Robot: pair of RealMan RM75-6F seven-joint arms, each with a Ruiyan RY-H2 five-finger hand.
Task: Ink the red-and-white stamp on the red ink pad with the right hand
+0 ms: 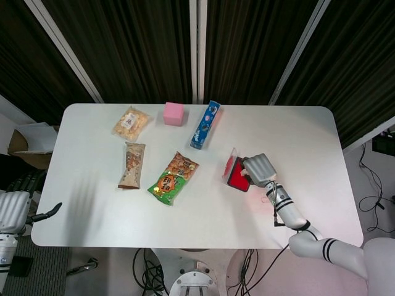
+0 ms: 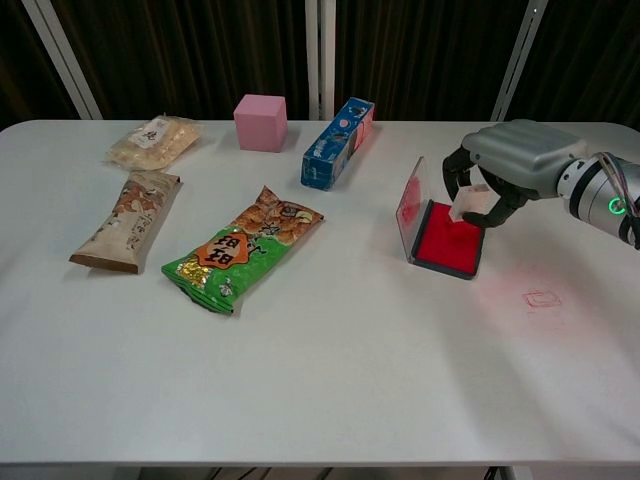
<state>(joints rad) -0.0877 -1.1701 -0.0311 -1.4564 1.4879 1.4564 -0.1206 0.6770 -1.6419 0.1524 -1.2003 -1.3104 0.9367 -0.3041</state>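
The red ink pad (image 2: 447, 246) lies open on the table at centre right, its clear lid (image 2: 408, 203) standing up on its left side; in the head view the ink pad (image 1: 237, 178) shows partly under my hand. My right hand (image 2: 510, 160) hovers over the pad's far right part and grips the red-and-white stamp (image 2: 472, 205), whose lower end points down at the red surface; whether it touches is unclear. In the head view the right hand (image 1: 259, 169) hides the stamp. My left hand (image 1: 18, 206) hangs beside the table's left edge, holding nothing.
A faint red stamp mark (image 2: 541, 298) is on the table right of the pad. Further left lie a green snack bag (image 2: 238, 250), a brown snack bar (image 2: 126, 220), a pale snack bag (image 2: 155, 140), a pink cube (image 2: 260, 122) and a blue box (image 2: 338, 141).
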